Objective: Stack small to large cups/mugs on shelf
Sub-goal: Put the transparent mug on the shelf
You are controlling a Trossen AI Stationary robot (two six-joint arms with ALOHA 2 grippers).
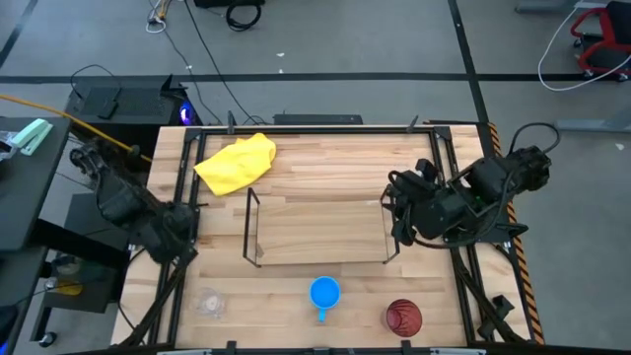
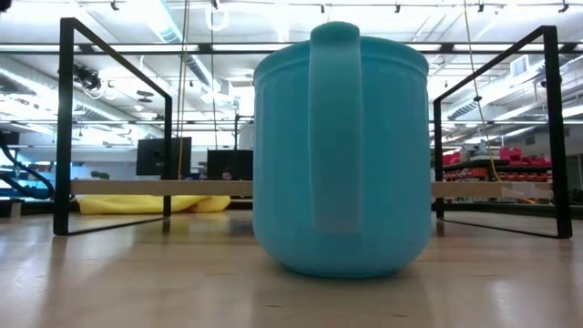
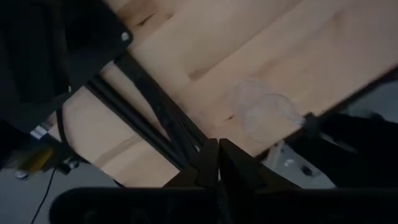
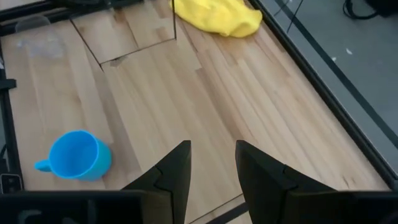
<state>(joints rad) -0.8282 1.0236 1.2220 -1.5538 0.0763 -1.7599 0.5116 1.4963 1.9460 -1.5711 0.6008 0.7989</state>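
Observation:
The blue mug [image 1: 324, 293] stands upright near the table's front edge, handle toward the near edge; it fills the low view [image 2: 342, 155] and shows in the right wrist view [image 4: 74, 155]. The dark red cup [image 1: 402, 316] stands at the front right. The clear cup [image 1: 210, 303] stands at the front left and shows in the left wrist view [image 3: 264, 109]. The black wire shelf [image 1: 320, 227] stands mid-table, nothing on it. My left gripper [image 3: 217, 165] is shut and empty at the table's left edge [image 1: 182, 232]. My right gripper [image 4: 211, 168] is open and empty by the shelf's right end [image 1: 399, 212].
A yellow cloth [image 1: 237, 163] lies crumpled at the far left, behind the shelf. Black metal rails [image 1: 449, 168] run along the table's edges. Bare wood lies between the shelf and the three cups.

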